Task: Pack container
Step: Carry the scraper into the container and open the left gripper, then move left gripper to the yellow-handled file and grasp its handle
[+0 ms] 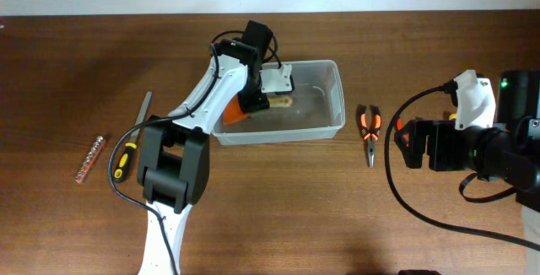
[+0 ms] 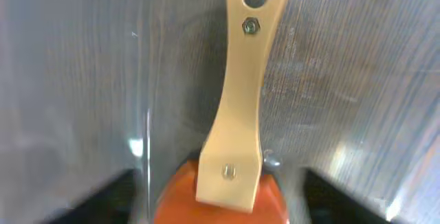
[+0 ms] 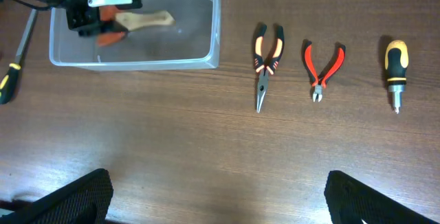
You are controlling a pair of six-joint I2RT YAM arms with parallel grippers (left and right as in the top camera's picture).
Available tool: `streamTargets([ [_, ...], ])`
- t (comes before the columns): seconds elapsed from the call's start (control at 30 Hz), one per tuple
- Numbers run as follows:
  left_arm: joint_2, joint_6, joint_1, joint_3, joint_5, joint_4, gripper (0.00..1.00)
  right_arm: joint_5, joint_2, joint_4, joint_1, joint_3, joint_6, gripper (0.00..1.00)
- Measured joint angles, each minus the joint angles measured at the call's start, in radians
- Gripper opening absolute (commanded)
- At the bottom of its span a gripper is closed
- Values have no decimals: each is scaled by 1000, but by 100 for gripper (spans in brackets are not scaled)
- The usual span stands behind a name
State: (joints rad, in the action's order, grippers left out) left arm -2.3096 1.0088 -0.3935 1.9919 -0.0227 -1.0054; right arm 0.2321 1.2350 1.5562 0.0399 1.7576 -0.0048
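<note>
Left fingers (image 2: 113, 203): spread wide inside container (image 1: 291, 132), tan-handled scraper (image 2: 244, 100) lying loose between them. Right fingers (image 3: 72, 200): spread wide, empty, above tabletop (image 3: 206, 148); pliers (image 3: 267, 56) ahead.

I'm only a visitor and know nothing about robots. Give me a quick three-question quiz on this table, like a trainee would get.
1. True or false: the wooden-handled tool lies inside the clear container.
2. Three tools lie in a row beside the container. Which is nearest to it? A. red cutters B. pliers C. stubby screwdriver
3. Fill in: the right end effector has its jaws ____ with nothing between them.

Key: 1 true; 2 B, the pliers; 3 open.
</note>
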Motion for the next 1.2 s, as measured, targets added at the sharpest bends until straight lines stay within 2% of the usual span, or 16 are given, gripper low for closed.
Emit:
streamTargets([
  [0.27,126,-90,-5,0,24,-51,99,0,0,-1,0,0,0,99],
  [0.43,322,-193,-5,0,34,-117,99,-1,0,-6,0,0,0,99],
  [0.6,525,-303,33,2,47,-246,99,-3,0,-8,0,0,0,99],
  [0.7,579,-453,133,8,100,-311,99,-4,0,-8,0,0,1,99],
  [0.77,575,-576,246,8,136,-358,99,-4,0,-8,0,0,0,99],
  [0.9,527,-715,465,-33,126,-408,99,-4,9,-8,0,0,0,99],
  [1.03,465,-742,648,-158,56,-387,100,-4,31,-8,0,0,0,99],
  [1.2,360,-686,753,-299,-9,-333,90,-3,75,-8,0,0,2,99],
])
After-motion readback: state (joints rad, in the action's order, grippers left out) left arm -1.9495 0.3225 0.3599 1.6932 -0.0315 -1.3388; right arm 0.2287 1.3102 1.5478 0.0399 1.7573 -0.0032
